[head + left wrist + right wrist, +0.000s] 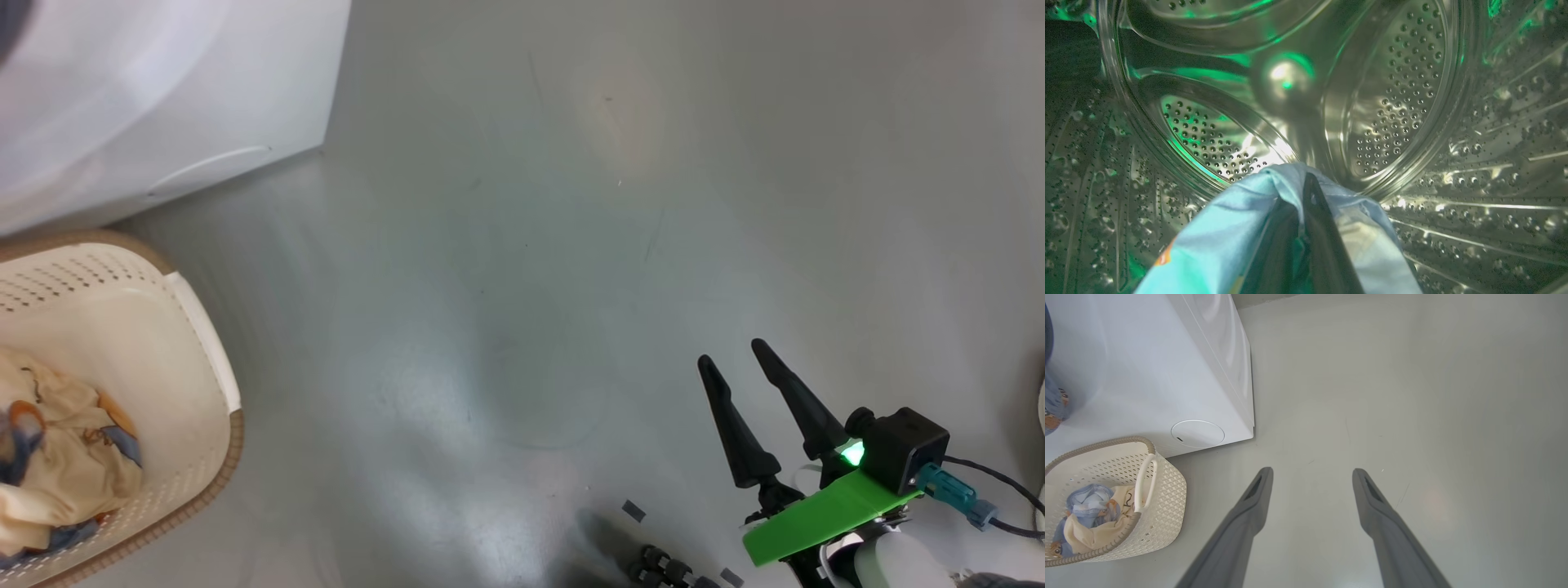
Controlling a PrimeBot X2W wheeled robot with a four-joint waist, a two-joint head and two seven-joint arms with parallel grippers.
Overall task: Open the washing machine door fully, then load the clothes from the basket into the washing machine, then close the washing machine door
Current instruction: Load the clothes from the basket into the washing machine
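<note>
Blue garment [1220, 241] pinched in, draped around left pincer [1307, 181], inside drum [1396, 94].

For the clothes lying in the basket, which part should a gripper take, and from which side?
Probably the raised blue bunch of the clothes, pinched from straight above through the open top of the basket: its perforated walls and white handle block a sideways approach.

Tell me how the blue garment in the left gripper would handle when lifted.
Probably floppy: the blue garment drapes down both sides of the left gripper. Likely light: one pinch carries it. Released, it should slump, not roll.
</note>
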